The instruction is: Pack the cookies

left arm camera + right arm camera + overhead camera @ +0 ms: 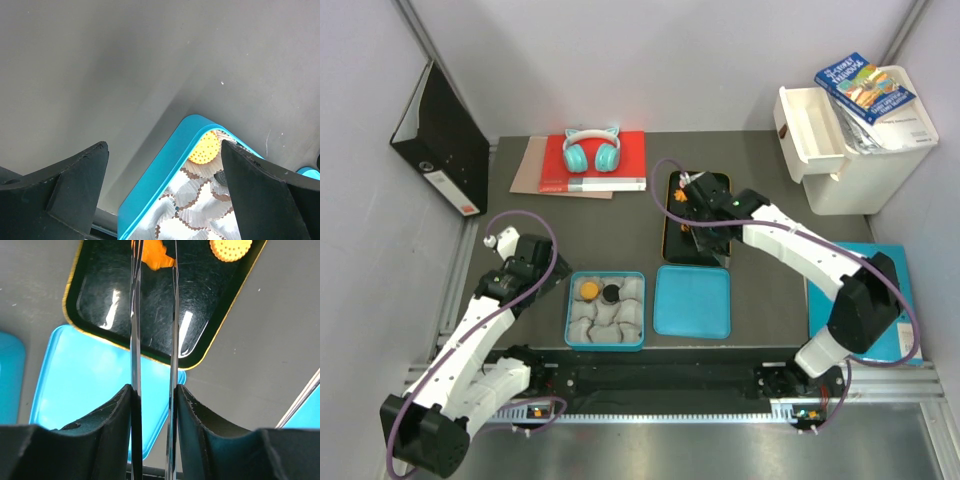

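My right gripper (705,228) (154,390) is shut on a pair of thin metal tongs (135,315). The tong blades reach over the black tray (672,245) (150,305) and stand on either side of an irregular orange cookie (156,252). A round orange cookie (230,249) lies on the tray to its right. The blue box (568,312) (165,165) holds white paper cups, with an orange cookie (589,290) (205,147) and a black cookie (611,293) (220,177) in the back row. My left gripper (520,255) (164,145) is open and empty above the box's back left corner.
The blue lid (693,300) (95,385) lies flat right of the box, in front of the tray. Teal headphones (592,150) rest on a red book at the back. A black binder (440,140) stands back left. A white bin (850,130) with a book stands back right.
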